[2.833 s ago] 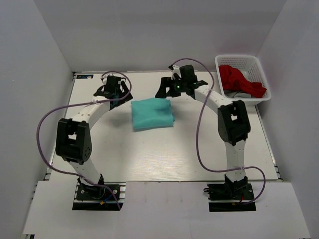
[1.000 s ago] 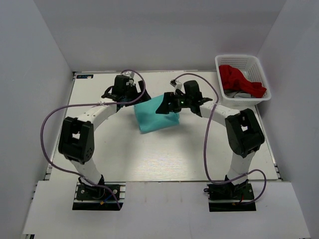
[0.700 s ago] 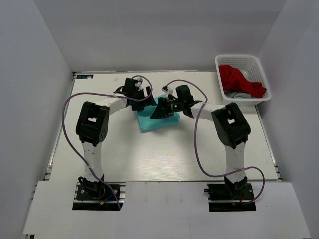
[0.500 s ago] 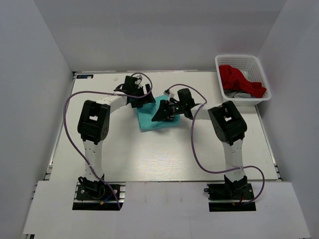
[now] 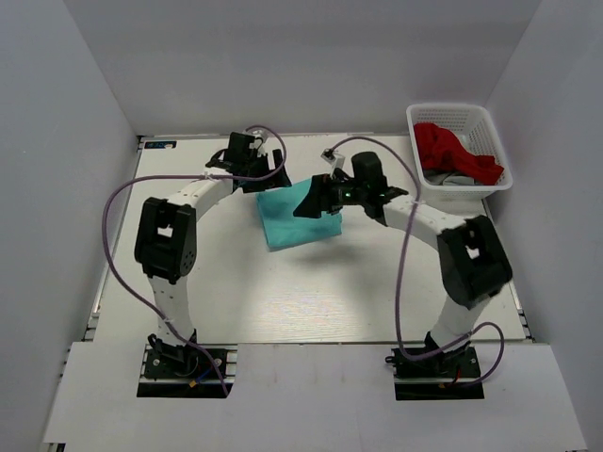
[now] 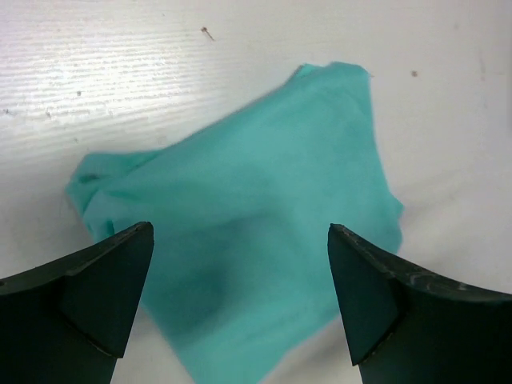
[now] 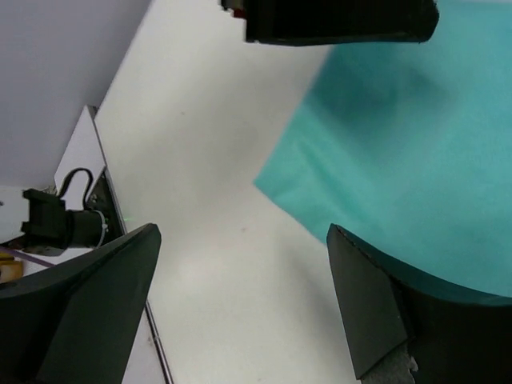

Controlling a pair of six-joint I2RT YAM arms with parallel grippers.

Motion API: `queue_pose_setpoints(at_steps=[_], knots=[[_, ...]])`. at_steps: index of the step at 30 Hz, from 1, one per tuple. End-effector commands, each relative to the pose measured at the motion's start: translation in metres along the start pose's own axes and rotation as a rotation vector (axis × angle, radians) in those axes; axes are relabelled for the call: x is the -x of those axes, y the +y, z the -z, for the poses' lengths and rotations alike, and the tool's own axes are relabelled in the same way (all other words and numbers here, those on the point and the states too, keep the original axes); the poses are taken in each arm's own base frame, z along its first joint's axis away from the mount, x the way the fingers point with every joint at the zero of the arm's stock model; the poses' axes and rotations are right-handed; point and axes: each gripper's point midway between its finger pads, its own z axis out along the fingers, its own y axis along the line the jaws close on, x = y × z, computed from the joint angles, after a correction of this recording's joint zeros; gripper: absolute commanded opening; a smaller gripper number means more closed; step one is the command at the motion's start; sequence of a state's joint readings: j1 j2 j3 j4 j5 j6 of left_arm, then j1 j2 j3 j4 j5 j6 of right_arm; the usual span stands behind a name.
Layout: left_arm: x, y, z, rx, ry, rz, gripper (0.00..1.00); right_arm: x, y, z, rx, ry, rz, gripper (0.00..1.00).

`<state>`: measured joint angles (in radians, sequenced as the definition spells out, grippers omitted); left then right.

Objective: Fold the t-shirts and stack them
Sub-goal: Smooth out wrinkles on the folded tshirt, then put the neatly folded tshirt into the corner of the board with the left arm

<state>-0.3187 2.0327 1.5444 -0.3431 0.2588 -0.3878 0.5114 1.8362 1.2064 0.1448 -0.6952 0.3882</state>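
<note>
1. We see a white plastic lattice basket (image 5: 450,108) at the far right corner of the white table (image 5: 283,311). In it lies a crumpled bright red cloth t-shirt (image 5: 450,149), with a strip of grey cloth (image 5: 450,178) showing beneath it at the near wall.
2. The teal-green cloth t-shirt (image 5: 294,226) lies folded into a rough rectangle on the far middle of the table, well apart from the basket.
3. The left gripper (image 5: 270,175) is at the folded shirt's far left corner, its fingers spread wide with nothing between them. The right gripper (image 5: 313,201) is over the shirt's far right part, equally spread and empty.
4. From above, the dark gripper bodies cover the shirt's far edge, so we cannot tell whether any fingertip touches the cloth. We also cannot make out what the grey cloth in the basket is.
5. The left wrist view shows what the top view hides. There the shirt's outline is uneven, with a loose layer bunched at one corner, and a soft shadow sits on the cloth between the fingers (image 6: 88,296).
6. The right wrist view shows a straight folded edge of the shirt and the left gripper's dark body at the top. It also shows a dark mount with a cable (image 7: 56,220) at the table's edge.
7. The basket and red shirt appear only in the top view.
</note>
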Motion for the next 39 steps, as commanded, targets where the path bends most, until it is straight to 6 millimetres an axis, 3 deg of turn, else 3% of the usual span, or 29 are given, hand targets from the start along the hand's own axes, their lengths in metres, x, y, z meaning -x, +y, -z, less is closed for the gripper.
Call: queue_pose_setpoints(at_steps=[1,4,5,8,10,15,18,19,21,22,23,25,28,30,31,34,36,37,38,39], knots=[[0.009,-0.022,0.045,-0.024,-0.053,-0.022,1.0,0.011,0.019,0.025,-0.021,-0.089,0.05,0.9],[-0.023,0.013,0.049,0.151,-0.005,0.094,1.0,-0.007,0.012,0.036,-0.087,-0.093,0.008,0.9],[-0.042,0.025,0.051,0.209,0.035,0.155,1.0,-0.014,0.009,0.043,-0.128,-0.105,-0.013,0.9],[-0.069,0.049,0.05,0.311,0.051,0.216,1.0,-0.019,-0.001,0.055,-0.214,-0.123,-0.027,0.9],[-0.069,0.048,0.047,0.306,0.033,0.26,0.87,-0.013,-0.006,0.062,-0.267,-0.157,-0.014,0.9],[-0.089,0.05,0.024,0.284,0.096,0.264,0.61,-0.022,-0.01,0.068,-0.3,-0.143,-0.035,0.9],[-0.097,0.051,0.008,0.285,0.141,0.243,0.32,-0.028,-0.017,0.07,-0.338,-0.139,-0.052,0.9],[-0.091,0.052,0.005,0.296,0.135,0.229,0.04,-0.028,-0.02,0.072,-0.35,-0.141,-0.052,0.9],[-0.096,0.068,0.002,0.374,0.153,0.211,0.0,-0.029,-0.029,0.078,-0.397,-0.146,-0.064,0.9],[-0.085,0.07,0.003,0.396,0.133,0.182,0.0,-0.03,-0.03,0.079,-0.405,-0.145,-0.058,0.9],[-0.067,0.102,0.013,0.541,0.111,0.14,0.0,-0.031,-0.037,0.083,-0.439,-0.144,-0.06,0.9],[-0.061,0.129,0.028,0.681,0.095,0.131,0.0,-0.034,-0.042,0.086,-0.464,-0.136,-0.06,0.9],[-0.016,0.176,0.054,0.908,0.009,0.077,0.0,-0.034,-0.053,0.092,-0.515,-0.129,-0.046,0.9],[-0.008,0.198,0.057,0.955,0.042,0.02,0.0,-0.036,-0.06,0.096,-0.552,-0.116,-0.047,0.9],[0.006,0.215,0.062,0.977,0.015,0.017,0.0,-0.036,-0.061,0.099,-0.56,-0.108,-0.048,0.9],[0.031,0.239,0.065,0.989,0.001,-0.047,0.0,-0.027,-0.064,0.102,-0.582,-0.107,-0.001,0.9],[0.061,0.263,0.072,1.023,-0.066,-0.083,0.0,-0.02,-0.07,0.106,-0.623,-0.111,0.031,0.9],[0.059,0.276,0.064,1.033,-0.047,-0.093,0.0,-0.015,-0.071,0.108,-0.637,-0.116,0.035,0.9],[0.06,0.295,0.07,1.069,-0.024,-0.085,0.0,-0.01,-0.075,0.109,-0.66,-0.116,0.049,0.9],[0.082,0.301,0.076,1.084,-0.063,-0.077,0.0,-0.008,-0.081,0.113,-0.691,-0.115,0.048,0.9]])
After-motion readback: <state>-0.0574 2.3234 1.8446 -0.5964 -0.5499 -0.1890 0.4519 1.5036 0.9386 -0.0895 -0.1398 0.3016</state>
